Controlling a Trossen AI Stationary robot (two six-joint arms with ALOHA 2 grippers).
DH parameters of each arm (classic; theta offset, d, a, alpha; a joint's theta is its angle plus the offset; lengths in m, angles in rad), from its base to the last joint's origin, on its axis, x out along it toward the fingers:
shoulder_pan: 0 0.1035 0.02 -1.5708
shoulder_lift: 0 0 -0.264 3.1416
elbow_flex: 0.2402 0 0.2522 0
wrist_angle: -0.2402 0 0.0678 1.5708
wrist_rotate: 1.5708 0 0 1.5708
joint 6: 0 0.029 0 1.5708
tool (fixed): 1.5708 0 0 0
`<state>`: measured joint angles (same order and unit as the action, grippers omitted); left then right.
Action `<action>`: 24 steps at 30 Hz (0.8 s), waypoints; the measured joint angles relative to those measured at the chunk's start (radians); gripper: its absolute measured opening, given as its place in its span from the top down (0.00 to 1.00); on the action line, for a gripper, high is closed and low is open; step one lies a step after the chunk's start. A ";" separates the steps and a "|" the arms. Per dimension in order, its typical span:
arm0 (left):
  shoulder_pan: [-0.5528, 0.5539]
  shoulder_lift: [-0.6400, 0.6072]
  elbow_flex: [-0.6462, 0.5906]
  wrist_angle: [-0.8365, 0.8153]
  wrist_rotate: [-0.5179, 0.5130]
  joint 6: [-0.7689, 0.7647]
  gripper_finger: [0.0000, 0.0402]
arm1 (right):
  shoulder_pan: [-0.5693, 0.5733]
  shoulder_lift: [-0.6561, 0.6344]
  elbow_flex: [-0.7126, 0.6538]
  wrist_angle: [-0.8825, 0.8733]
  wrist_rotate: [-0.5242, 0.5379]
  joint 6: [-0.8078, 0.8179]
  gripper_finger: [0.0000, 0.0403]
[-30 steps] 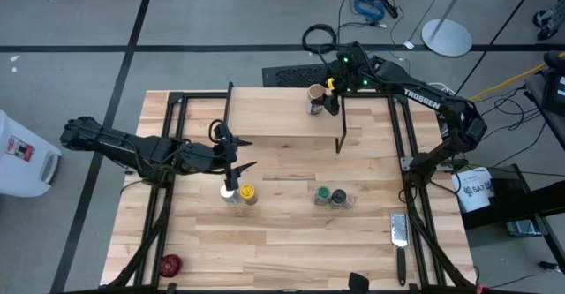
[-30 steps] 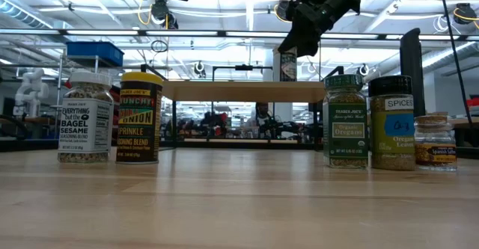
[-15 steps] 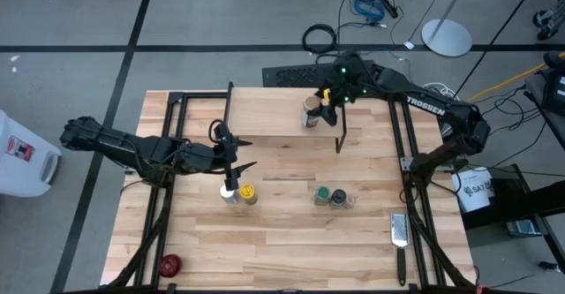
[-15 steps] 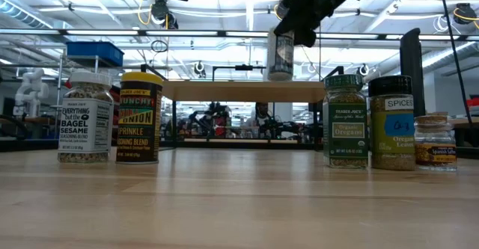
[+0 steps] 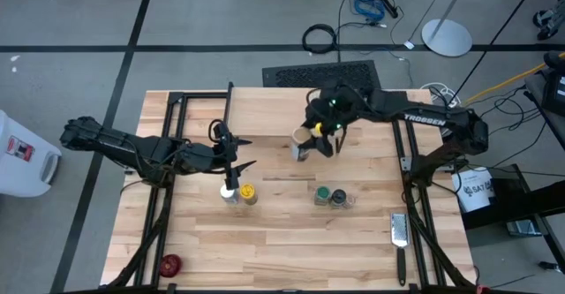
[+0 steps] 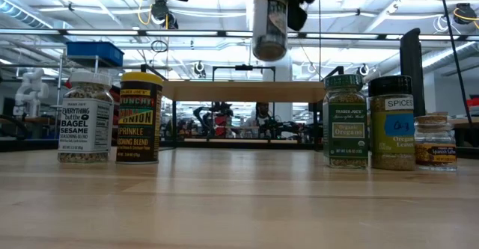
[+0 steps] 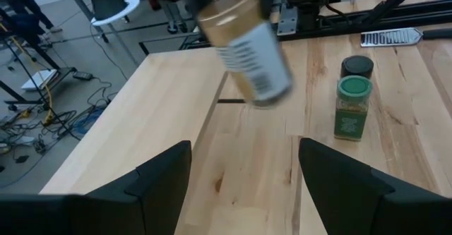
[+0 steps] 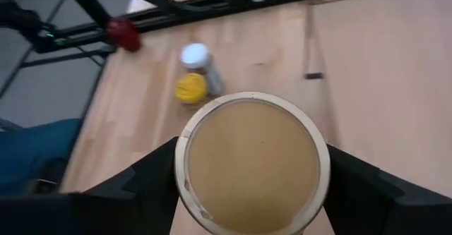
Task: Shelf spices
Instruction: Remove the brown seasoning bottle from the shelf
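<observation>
My right gripper [image 5: 311, 140] is shut on the tan jar [image 5: 302, 142] and holds it in the air over the near edge of the wood-topped shelf [image 5: 265, 113]. In the low view the jar [image 6: 269, 26] hangs above the shelf plank [image 6: 224, 91]. My left gripper [image 5: 234, 159] is open and hovers high above and beyond the white-capped jar [image 5: 229, 191] and the yellow jar [image 5: 248, 192], which stand side by side on the table. Further right stand the green-lidded jar [image 5: 323, 194] and the dark-lidded jar [image 5: 339, 198]. My right gripper pinches the tan jar between its two fingers [image 8: 152, 185], one on each side of the jar's wall just below the tan lid [image 8: 251, 157]. The fingers come from above, along the jar. It hangs lifted clear and slightly tilted, as the left wrist view shows [image 7: 247, 48].
A flat metal grater [image 5: 399, 230] lies near the table's right near corner and a small red round object [image 5: 169, 263] near the left near corner. A short amber jar [image 6: 435, 140] stands beside the dark-lidded one. Black frame rails run along both table sides. People sit in the room beyond.
My right gripper has carried the tan jar from the far part of the shelf top toward the table's near and left side. The jar rose above the plank and now hangs tilted. My left arm has kept still.
</observation>
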<state>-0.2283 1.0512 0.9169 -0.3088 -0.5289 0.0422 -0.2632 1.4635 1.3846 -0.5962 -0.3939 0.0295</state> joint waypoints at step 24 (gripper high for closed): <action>-0.001 -0.104 0.000 -0.056 -0.030 -0.036 0.32 | 0.403 0.000 -0.135 0.259 0.557 0.358 0.33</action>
<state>-0.2295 0.9470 0.9169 -0.3652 -0.5587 0.0059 0.1395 1.4638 1.2498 -0.3371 0.1635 0.3870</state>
